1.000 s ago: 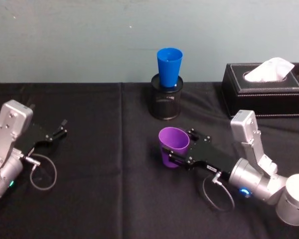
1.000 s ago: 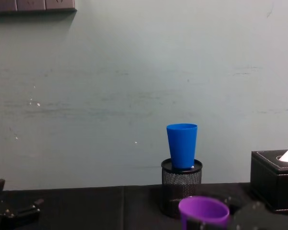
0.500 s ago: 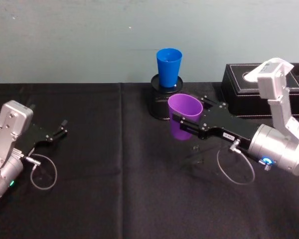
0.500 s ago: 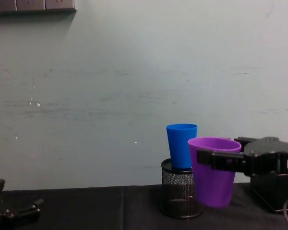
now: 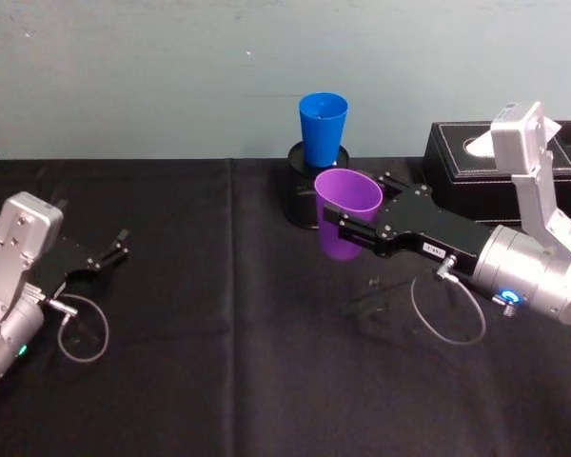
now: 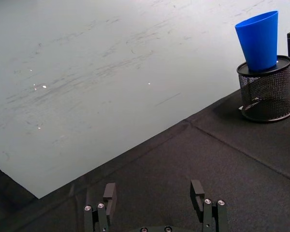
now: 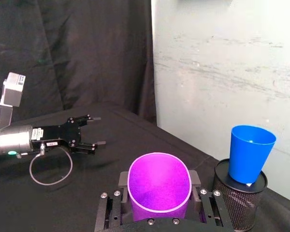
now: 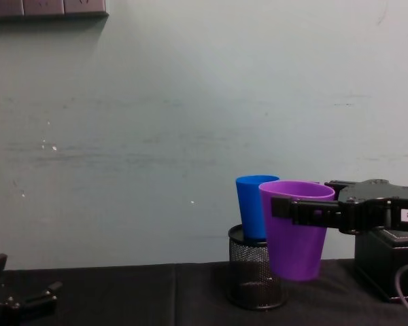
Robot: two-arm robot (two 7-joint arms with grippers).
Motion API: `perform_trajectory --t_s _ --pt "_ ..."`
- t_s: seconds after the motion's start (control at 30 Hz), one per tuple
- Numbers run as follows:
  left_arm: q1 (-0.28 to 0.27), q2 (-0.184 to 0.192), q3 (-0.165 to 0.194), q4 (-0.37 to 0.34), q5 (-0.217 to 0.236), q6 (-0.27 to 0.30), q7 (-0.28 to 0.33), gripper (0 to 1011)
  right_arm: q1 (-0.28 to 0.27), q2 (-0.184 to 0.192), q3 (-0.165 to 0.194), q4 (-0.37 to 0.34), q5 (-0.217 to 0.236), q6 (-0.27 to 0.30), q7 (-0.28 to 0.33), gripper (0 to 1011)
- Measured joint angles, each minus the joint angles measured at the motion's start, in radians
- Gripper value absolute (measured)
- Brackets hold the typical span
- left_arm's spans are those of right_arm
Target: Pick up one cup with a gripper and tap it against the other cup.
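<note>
My right gripper [image 5: 347, 225] is shut on the purple cup [image 5: 345, 214] and holds it upright in the air, above the black cloth. The purple cup [image 8: 296, 229] hangs just in front of the blue cup [image 8: 248, 214] in the chest view, overlapping its right side. The blue cup [image 5: 323, 128] stands on a black mesh pot [image 5: 303, 190] by the back wall. In the right wrist view the purple cup [image 7: 159, 187] sits between the jaws, with the blue cup [image 7: 249, 153] a little way off. My left gripper [image 5: 111, 248] rests open at the table's left side.
A black tissue box [image 5: 476, 181] stands at the back right, behind my right arm. The table is covered with a black cloth [image 5: 219, 371]. A loose cable loop [image 5: 81, 333] lies beside my left arm.
My right gripper has lifted the purple cup off the cloth and carried it up and back toward the blue cup. In the last half second it shifted slightly left. The left arm stayed still.
</note>
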Motion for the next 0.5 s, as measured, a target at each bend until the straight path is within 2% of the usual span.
perform_trajectory --t_s 0.5 --pt "0.0 0.0 0.0 0.0 0.0 0.0 0.0 1000 -0.002 -0.001 0.003 0.0 0.0 0.0 -0.001 724"
